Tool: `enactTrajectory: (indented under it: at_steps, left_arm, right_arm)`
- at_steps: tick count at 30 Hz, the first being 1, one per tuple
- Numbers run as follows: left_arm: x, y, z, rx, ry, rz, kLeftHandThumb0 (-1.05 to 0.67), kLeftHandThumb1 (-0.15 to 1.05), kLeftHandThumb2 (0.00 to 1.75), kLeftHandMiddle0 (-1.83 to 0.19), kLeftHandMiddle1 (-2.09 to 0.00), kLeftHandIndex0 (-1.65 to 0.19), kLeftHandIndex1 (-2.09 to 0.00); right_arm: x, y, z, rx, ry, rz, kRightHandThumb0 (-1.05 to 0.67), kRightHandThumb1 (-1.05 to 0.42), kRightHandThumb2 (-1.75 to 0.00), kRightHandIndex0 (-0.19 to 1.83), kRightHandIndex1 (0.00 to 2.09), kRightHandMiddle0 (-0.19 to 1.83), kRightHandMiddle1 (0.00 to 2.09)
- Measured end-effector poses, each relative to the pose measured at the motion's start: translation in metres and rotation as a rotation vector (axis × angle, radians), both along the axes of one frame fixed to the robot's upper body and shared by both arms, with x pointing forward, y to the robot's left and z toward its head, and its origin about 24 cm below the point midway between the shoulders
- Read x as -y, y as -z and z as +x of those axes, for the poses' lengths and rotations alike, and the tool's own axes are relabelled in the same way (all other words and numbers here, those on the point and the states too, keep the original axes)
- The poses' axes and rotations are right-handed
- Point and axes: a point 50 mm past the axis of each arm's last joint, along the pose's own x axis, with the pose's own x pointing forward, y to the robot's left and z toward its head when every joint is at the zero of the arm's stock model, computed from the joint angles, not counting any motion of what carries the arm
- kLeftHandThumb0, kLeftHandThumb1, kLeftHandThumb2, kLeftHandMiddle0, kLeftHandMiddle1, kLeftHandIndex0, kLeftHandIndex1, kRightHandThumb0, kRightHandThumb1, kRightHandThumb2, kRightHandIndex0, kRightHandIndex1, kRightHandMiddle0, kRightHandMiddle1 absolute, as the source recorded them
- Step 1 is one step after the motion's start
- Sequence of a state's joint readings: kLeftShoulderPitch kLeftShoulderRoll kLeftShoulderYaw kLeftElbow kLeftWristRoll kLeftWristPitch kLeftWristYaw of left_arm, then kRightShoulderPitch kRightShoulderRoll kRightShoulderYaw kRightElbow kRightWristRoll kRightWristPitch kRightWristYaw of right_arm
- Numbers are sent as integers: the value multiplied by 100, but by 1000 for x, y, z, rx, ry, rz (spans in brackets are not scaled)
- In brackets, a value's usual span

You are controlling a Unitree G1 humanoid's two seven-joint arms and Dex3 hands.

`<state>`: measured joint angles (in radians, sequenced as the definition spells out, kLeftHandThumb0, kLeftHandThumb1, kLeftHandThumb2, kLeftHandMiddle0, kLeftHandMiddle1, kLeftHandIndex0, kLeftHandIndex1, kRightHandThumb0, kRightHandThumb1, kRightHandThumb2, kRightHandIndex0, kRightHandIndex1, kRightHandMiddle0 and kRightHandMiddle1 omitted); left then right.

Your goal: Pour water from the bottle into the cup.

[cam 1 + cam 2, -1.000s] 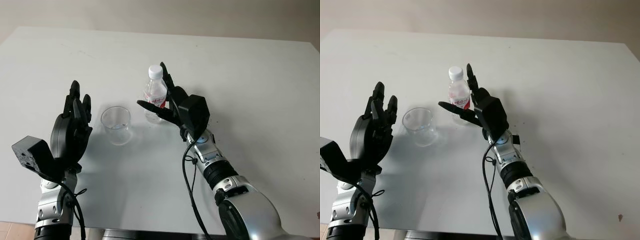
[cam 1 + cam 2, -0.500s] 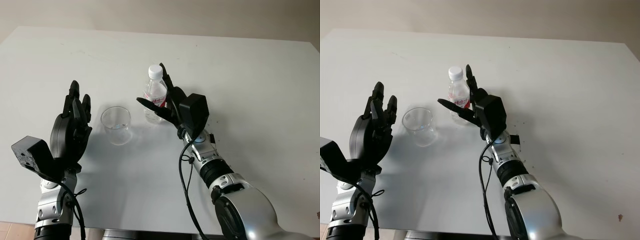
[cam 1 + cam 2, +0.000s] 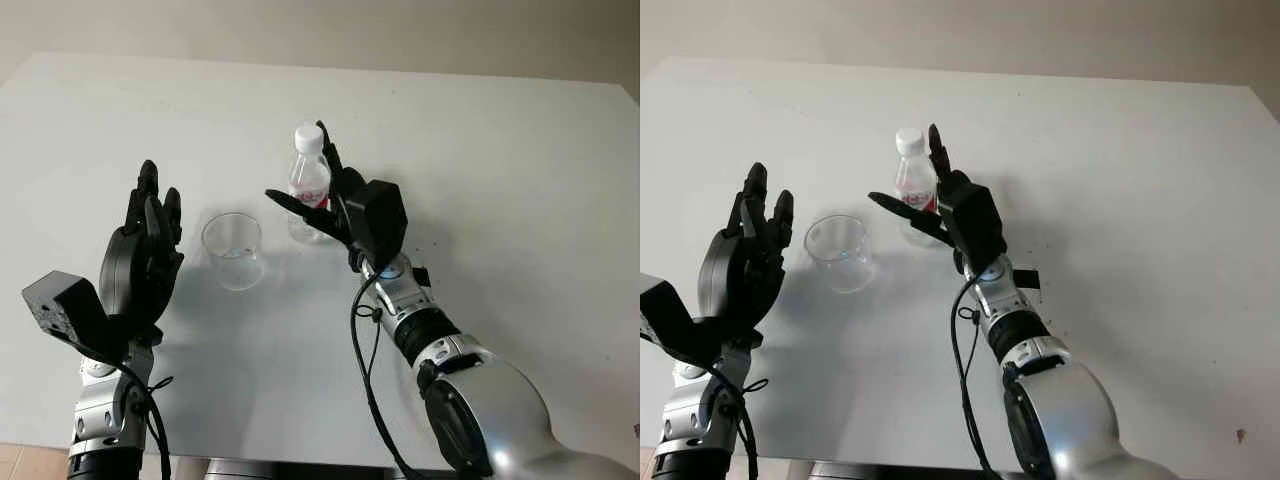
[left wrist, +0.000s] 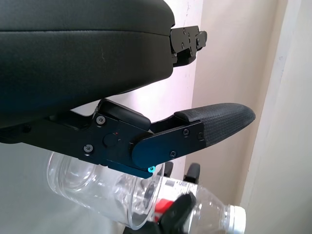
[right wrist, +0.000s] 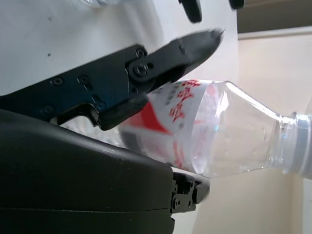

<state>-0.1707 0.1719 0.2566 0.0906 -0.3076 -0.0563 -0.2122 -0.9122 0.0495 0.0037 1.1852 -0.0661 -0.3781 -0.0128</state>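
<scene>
While the bottle (image 3: pixel 308 186) stands upright on the white table (image 3: pixel 500 160), near its middle, the right hand (image 3: pixel 335 205) is placed around it with the fingers spread wide; one finger (image 3: pixel 290 204) reaches across the front of the bottle at label height, and another rises behind the white cap (image 3: pixel 305 135); whether any finger touches the plastic cannot be told from the head views. Seen from the right wrist, the bottle body with its red and white label (image 5: pixel 183 119) sits between the palm shell and a finger, close to both; no grasp is confirmed, and the hand holds nothing. The bottle is clear, capped, and appears to hold water in its lower part.

Just beside the bottle, on the left-hand side, the clear plastic cup (image 3: pixel 233 249) stands upright on the table; the two are near but not touching; nothing can be made out inside the cup.

Raised above the table near the cup, the left hand (image 3: pixel 145 255) is open, palm turned toward the cup and fingers pointing away from the robot; it is apart from the cup and holds nothing; the left wrist view shows cup and bottle beyond its finger (image 4: pixel 204 129).
</scene>
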Motion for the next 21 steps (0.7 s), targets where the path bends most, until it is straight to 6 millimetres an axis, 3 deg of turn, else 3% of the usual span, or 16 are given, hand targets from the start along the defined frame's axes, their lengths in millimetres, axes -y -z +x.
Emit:
enactTrajectory:
  at_steps: [1, 4, 13, 21]
  left_arm:
    - [0, 0, 0, 0, 0, 1, -80, 105, 72, 7, -5, 11, -5]
    - [0, 0, 0, 2, -2, 3, -79, 105, 72, 7, -5, 11, -5]
    - [0, 0, 0, 1, -9, 8, -80, 105, 72, 7, -5, 12, -5]
    - [0, -1, 0, 2, -8, 8, -81, 105, 72, 6, -6, 10, -6]
  right_arm:
    - [0, 0, 0, -6, 0, -1, -38, -90, -5, 9, 172, 6, 188]
    - [3, 4, 1, -27, 2, -23, -36, -91, -6, 13, 199, 16, 207]
    - [4, 4, 2, -35, -31, -82, -34, -102, -7, 92, 209, 56, 209]
    - [4, 3, 3, -23, -55, -123, -27, -105, -14, 84, 209, 77, 209]
